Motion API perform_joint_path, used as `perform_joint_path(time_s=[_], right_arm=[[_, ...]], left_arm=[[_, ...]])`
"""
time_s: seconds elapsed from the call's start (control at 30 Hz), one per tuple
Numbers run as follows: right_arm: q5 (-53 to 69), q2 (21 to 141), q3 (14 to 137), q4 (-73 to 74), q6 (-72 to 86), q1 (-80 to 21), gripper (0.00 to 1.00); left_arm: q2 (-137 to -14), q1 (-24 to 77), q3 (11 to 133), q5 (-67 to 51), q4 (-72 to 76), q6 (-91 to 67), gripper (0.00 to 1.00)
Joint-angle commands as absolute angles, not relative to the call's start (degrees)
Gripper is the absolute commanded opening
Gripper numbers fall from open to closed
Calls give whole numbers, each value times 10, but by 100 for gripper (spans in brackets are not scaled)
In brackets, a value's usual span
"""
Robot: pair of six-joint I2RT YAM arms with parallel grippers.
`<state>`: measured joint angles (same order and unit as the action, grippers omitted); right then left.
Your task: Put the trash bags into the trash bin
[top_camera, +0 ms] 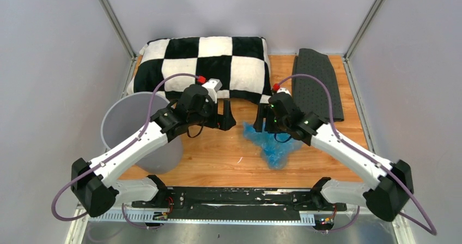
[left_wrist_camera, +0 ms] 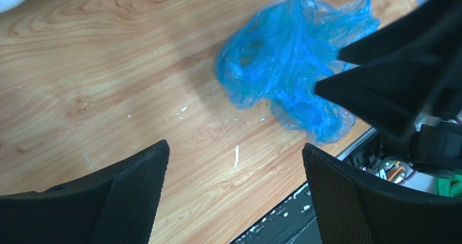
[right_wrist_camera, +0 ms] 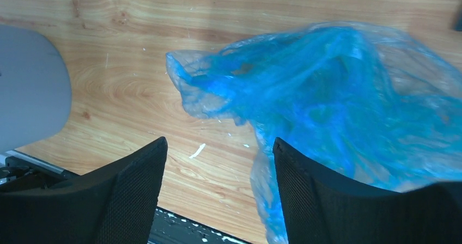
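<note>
Resting on flecked wooden tabletop (top_camera: 218, 159), crumpled trash bag (top_camera: 275, 150), grey walls (top_camera: 49, 64)

The crumpled blue plastic bag (top_camera: 272, 146) lies on the wooden table (top_camera: 218, 157), right of the round grey plastic bin (top_camera: 163, 158), before the checkered pillow (top_camera: 218, 59).

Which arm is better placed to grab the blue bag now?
Right. The right gripper hangs open over the trash bag, which lies below its jaws. The left gripper, also open, sits off to the bag's side, toward the trash bin.
</note>
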<state>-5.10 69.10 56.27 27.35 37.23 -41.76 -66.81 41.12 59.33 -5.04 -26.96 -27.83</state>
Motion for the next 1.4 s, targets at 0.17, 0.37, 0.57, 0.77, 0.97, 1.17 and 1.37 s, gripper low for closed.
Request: perform_joint_path(time_s=[0.17,0.37,0.57,0.77,0.97,1.17,1.37], right_arm=[[-194,502,469,435,397,-397,75],[-153,429,384,450,450,-325,77],[-76,421,341,375,438,-260,78],[-51,490,334,308,431,-257,75],[-48,535,343,279,417,-255,48],[-68,533,363,280,389,-254,1],[-114,530,410,326,359,-251,0]], left_arm=[[-771,485,655,-12,-240,-233,88],[-878,529,741,20,-237,-205,87],[-1001,550,824,37,-245,-183,89],[-1093,550,855,43,-243,-183,89],[-1106,537,806,52,-198,-222,65],[-1052,500,742,68,-175,-238,11],[-965,433,674,76,-173,-245,0]])
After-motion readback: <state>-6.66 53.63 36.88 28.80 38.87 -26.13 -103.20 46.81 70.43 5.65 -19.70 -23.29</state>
